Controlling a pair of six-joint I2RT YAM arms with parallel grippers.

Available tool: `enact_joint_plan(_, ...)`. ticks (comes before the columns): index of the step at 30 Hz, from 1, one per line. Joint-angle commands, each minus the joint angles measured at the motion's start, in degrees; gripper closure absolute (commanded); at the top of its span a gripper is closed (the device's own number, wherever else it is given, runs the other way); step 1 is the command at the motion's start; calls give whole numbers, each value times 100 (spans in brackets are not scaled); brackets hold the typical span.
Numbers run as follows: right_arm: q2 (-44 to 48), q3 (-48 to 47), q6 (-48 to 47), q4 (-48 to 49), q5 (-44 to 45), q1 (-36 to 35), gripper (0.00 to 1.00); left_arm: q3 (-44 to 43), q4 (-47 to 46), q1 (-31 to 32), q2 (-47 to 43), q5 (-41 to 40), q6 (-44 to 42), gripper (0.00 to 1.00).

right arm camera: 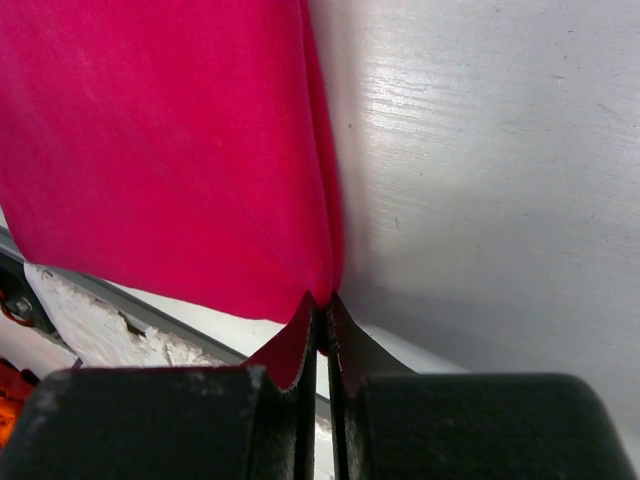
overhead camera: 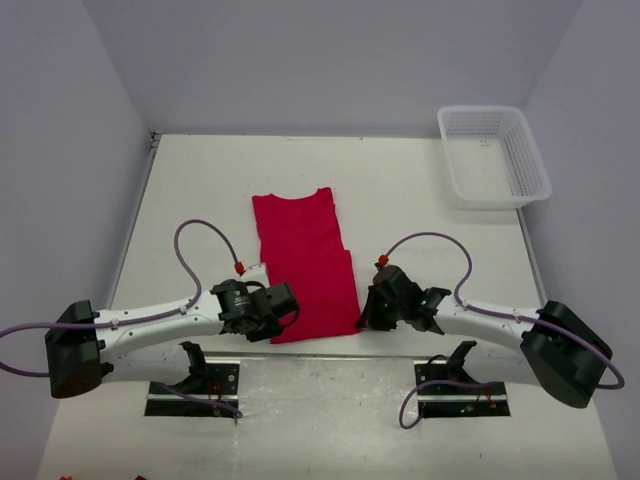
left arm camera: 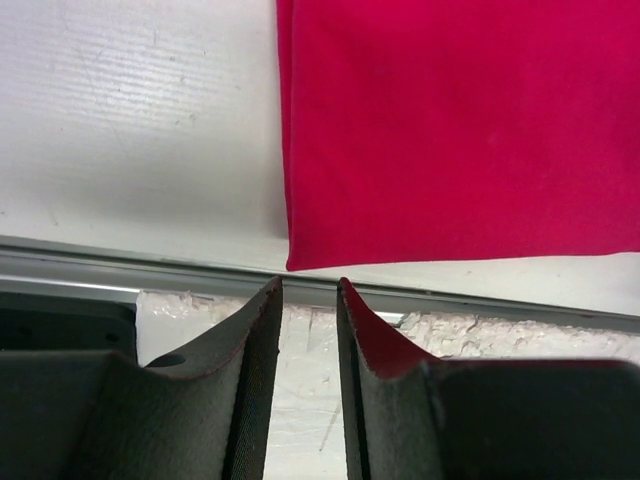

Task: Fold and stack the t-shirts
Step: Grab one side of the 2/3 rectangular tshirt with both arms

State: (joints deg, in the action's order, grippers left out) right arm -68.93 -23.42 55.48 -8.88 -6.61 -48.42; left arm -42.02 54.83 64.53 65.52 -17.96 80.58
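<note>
step in hand: second fold of the t-shirt point(overhead camera: 303, 265). judged from its narrow strip shape, the sides are already folded in and the near hem is about to be carried toward the collar.
t-shirt position: flat on the table point(overhead camera: 200, 190), mid-width, collar away from the arm bases, near hem close to the table's near edge.
right gripper point(right arm camera: 322, 305): closed on the near right corner of the t-shirt. the cloth edge is pinched between the fingertips and lifted into a slight ridge.
left gripper point(left arm camera: 310, 290): jaws a narrow gap apart, nothing between them. the near left corner of the t-shirt lies just ahead of the fingertips, not touching.
next move, requirement: the left gripper must advance onto its corner and close on every layer. both corners should then rise together and travel level toward the collar.
risk: lifting with one corner held would likely skew the fold or drag the strip sideways.
stacking: not started. one t-shirt in view.
surface: white, matt, faintly ribbed. a grey rail point(left arm camera: 120, 262) runs along the near edge.
basket point(overhead camera: 535, 165): white mesh, far right corner, well apart from the t-shirt.
room: pale lavender walls point(overhead camera: 300, 60) enclose the table on three sides.
</note>
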Motion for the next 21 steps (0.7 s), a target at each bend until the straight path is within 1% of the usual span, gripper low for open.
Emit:
enact_joint_plan(1,55,4,6,-272,204,0,100,-158,309,156,23,-86,467,70)
enact_joint_plan(4,81,-5,-11,-298,239,0,100,26,292,331,-74,-6,756,69)
enact_joint_plan(7,134,13,-29,-307,248,0,100,264,90,411,-136,55,819,69)
enact_joint_plan(15,230,66,-64,-298,178,0,100,537,-332,411,110,47,741,67)
enact_joint_plan(21,266,74,-81,-359,169,0,100,502,-596,411,93,-24,503,64)
